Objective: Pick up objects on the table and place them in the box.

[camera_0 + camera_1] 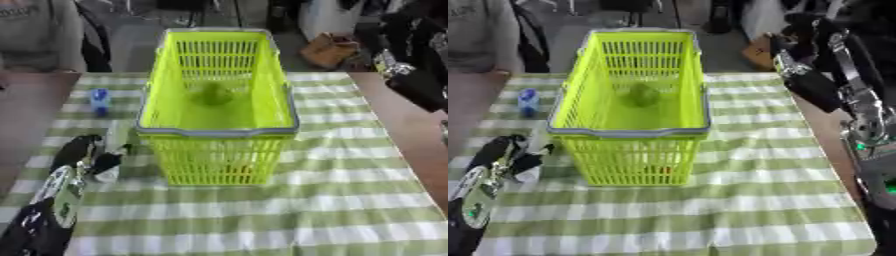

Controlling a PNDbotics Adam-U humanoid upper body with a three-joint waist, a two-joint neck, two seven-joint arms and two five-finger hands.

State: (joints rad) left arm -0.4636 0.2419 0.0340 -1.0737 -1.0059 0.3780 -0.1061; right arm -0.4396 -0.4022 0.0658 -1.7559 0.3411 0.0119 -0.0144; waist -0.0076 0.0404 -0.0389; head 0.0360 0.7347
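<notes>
A lime-green basket (219,131) with a grey rim stands mid-table on the green checked cloth. A round green object (211,94) lies on its floor toward the far end. A faint orange patch (238,170) shows through the front mesh. A small blue-capped bottle (100,100) stands left of the basket. My left hand (80,149) is at the basket's near-left corner, its dark fingers and thumb curled round a pale upright object (112,146). My right hand (796,42) hangs raised beyond the table's far right corner; its fingers are blurred.
The cloth (289,215) in front of and right of the basket is bare. Bare brown tabletop (420,150) shows along the right edge. A person sits at the far left; a brown bag (330,49) lies on the floor behind.
</notes>
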